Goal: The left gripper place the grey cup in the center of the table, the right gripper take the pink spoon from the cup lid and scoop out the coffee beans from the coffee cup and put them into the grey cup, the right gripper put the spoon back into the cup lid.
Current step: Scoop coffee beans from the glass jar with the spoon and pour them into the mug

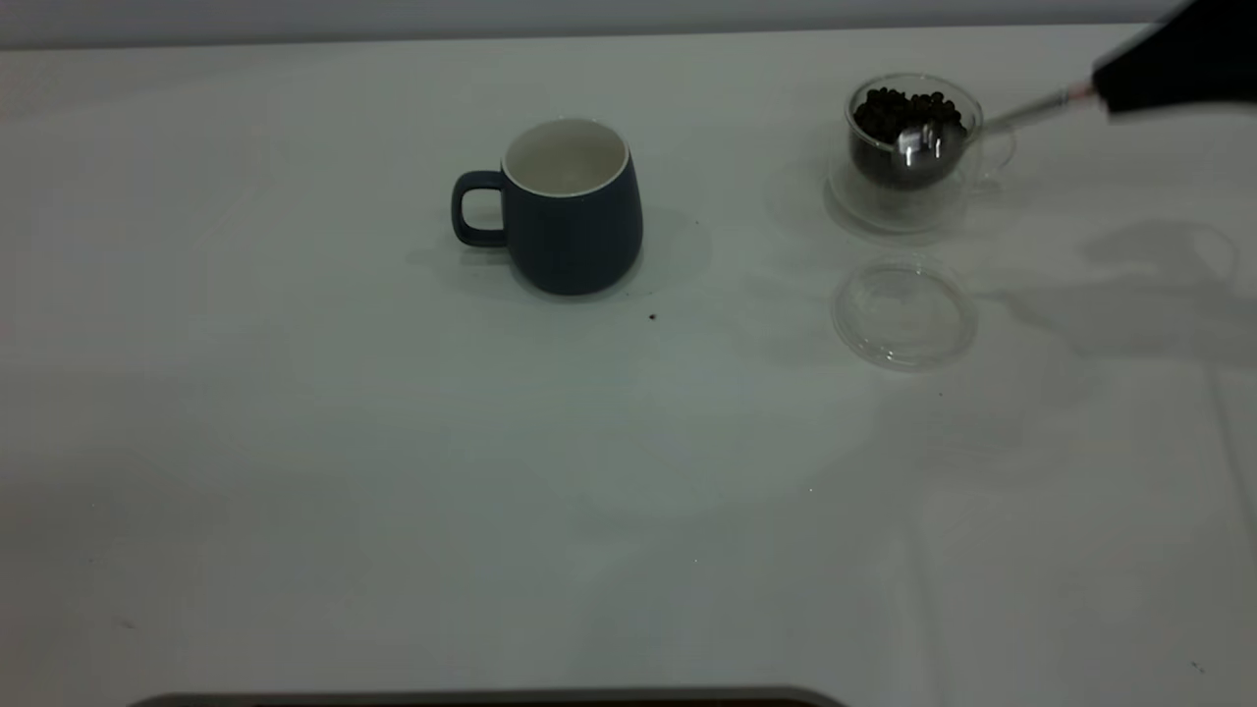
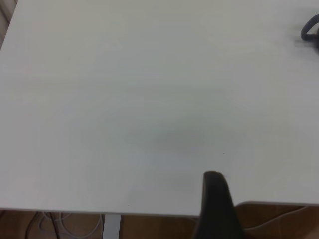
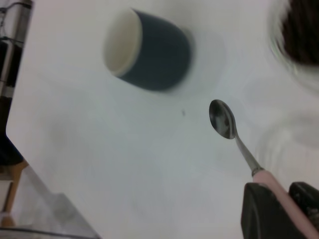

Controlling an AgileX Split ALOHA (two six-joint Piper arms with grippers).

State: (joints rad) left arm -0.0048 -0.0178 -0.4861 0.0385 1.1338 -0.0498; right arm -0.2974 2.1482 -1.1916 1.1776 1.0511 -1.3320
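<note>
exterior view shows the pink spoon (image 1: 967,130) held aloft with its long axis running from about two o'clock, where the handle vanishes into the right pincer (image 1: 1100,93), down toward eight o'clock, where the shiny bowl hangs at the near rim of the coffee cup (image 1: 913,147). the right pincer is clenched on the spoon's pink handle, seen plainly in the right wrist view, where the handle (image 3: 284,194) lies between the two dark fingers (image 3: 261,211) and the bowl points away from them, empty.

the coffee cup stands at the far right of the counter (image 1: 295,442), with the coffee beans (image 1: 908,110) heaped inside. the cup lid (image 1: 903,312) lies flat just beside it at six o'clock, apart from it and bare. the grey cup (image 1: 565,206) stands upright well apart at nine o'clock from the coffee cup, near the counter's middle, its handle pointing to nine o'clock and its mouth open upward. one small dark speck (image 1: 652,316) lies near its base at five o'clock.

wide bare counter spreads between the two cups and all across the near side. the left pincer (image 2: 217,204) is parked over the counter's edge, far from the cups; whether it is released or clenched cannot be told.
</note>
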